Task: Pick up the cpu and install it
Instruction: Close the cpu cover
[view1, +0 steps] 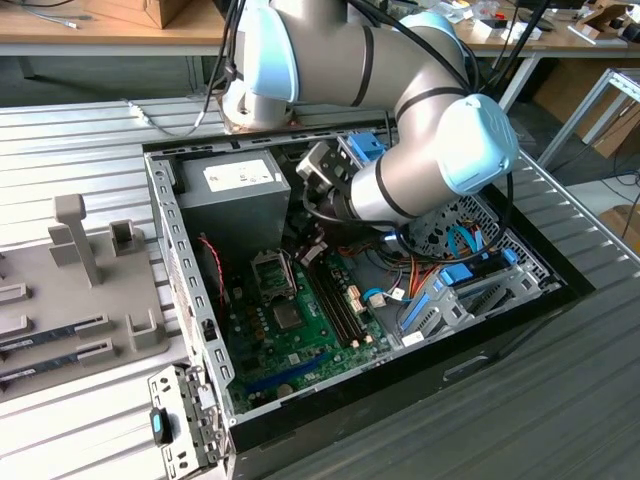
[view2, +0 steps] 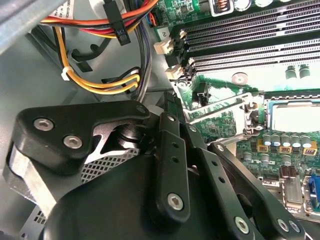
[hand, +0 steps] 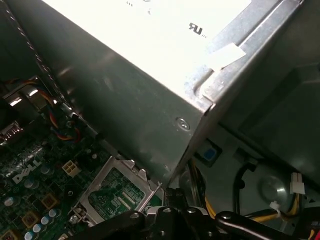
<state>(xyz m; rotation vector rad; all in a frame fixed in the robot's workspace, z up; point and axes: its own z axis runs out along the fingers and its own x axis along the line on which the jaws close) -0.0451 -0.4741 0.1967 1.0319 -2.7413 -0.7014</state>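
Note:
My gripper (view1: 312, 250) hangs inside the open computer case (view1: 185, 270), just beside the metal-framed socket (view1: 272, 268) on the green motherboard. In the second wrist view the gripper (view2: 170, 102) and its black linkages sit in front of the socket (view2: 295, 117). The socket's hinged frame (view2: 225, 112) is raised. A glaring pale patch fills the socket's inside, and I cannot tell what it is. In the first wrist view the raised frame (hand: 120, 192) stands just beyond the gripper (hand: 172, 212). The cpu is visible in the exterior view.
The grey power-supply box (view1: 235, 195) (hand: 150, 75) stands close beside the socket. Coloured cables (view2: 100, 25) hang near the gripper. Memory slots (view1: 340, 305) (view2: 250, 35) run alongside. A grey drive cage (view1: 450, 290) fills the case's far end. A grey fixture tray (view1: 80, 290) lies at the exterior view's left.

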